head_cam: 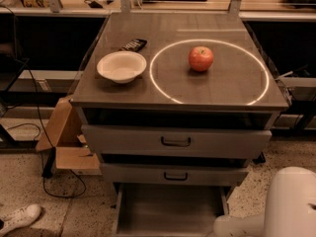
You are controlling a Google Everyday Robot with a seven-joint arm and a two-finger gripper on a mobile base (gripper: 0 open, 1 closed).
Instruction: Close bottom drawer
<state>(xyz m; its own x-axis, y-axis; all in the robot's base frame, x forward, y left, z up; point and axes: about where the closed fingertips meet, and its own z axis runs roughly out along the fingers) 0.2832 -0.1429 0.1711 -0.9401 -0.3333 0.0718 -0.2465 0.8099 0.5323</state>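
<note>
The bottom drawer [168,209] is pulled out at the foot of the grey cabinet, and its plain grey tray shows empty. Its front panel and handle are cut off by the lower edge of the view. Above it, the middle drawer [174,174] and the top drawer [175,141] stand nearly shut. My white arm [276,206] fills the bottom right corner, right of the open tray. My gripper is out of view below the frame.
On the cabinet top [222,90] are a red apple [201,58] inside a white ring, a white bowl [121,66] and a small dark object [133,45]. A cardboard box [63,137], a cable [54,181] and a white shoe [19,217] lie on the floor to the left.
</note>
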